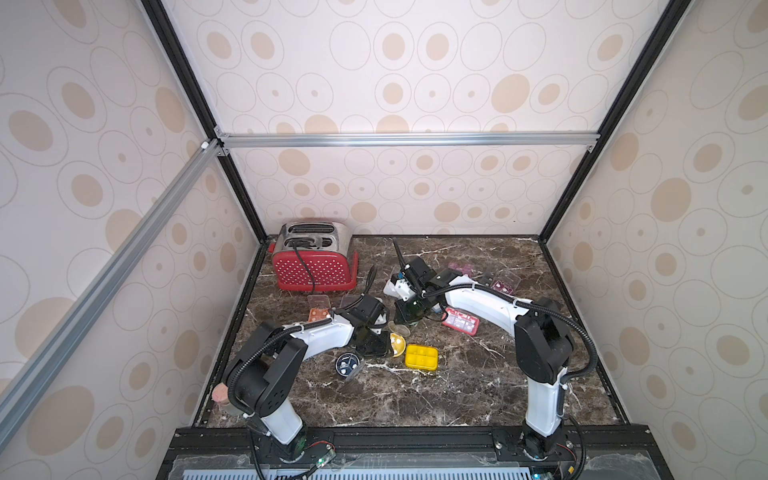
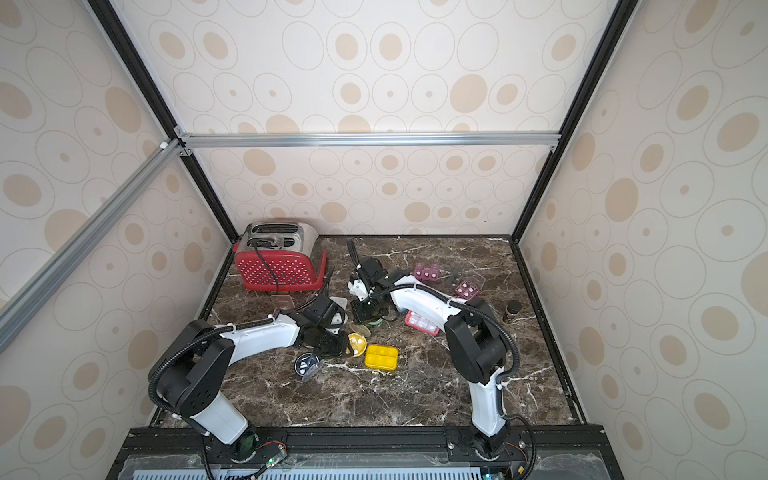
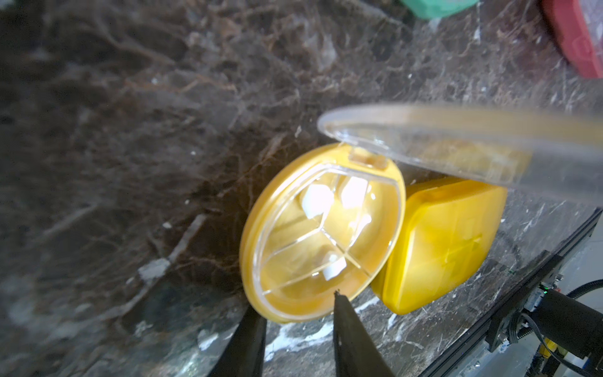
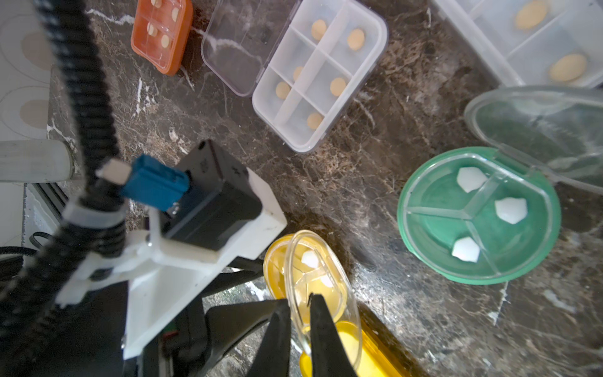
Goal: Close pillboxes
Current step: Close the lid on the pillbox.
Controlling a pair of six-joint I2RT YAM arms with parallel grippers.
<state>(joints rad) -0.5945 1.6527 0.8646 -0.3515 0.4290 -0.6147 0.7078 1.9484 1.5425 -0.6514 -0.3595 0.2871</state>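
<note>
"So, how does the left arm (image 1: 324, 336) stand?"

"Its base sits at the near left edge of the worktop (image 1: 457, 395). The elbow is raised near that corner and the white forearm runs toward the middle. The wrist tips down over the round yellow pillbox (image 1: 397, 344)."

"And the left gripper (image 3: 297, 305)?"

"In the left wrist view its fingers (image 3: 352, 339) stand a little apart with the box's rim between the tips, and one tip touches the rim. Whether they press it I cannot tell."

"The right arm (image 1: 478, 301)?"

"It rises from the near right edge to a high elbow. From there the forearm reaches back and toward the centre, and the wrist folds down. The right gripper (image 4: 299, 298) has its fingers nearly together, pinching the free edge of the clear lid (image 4: 339, 284), which stands raised on its hinge above the box."

"Where is that box on the worktop?"

"Near the middle, just beside the closed rectangular yellow pillbox (image 1: 421, 356). White pills (image 3: 315, 199) show in its compartments. The green pillbox (image 4: 473, 215) lies close by with its lid open, and the white pillbox (image 4: 319, 75) is open too."
</note>
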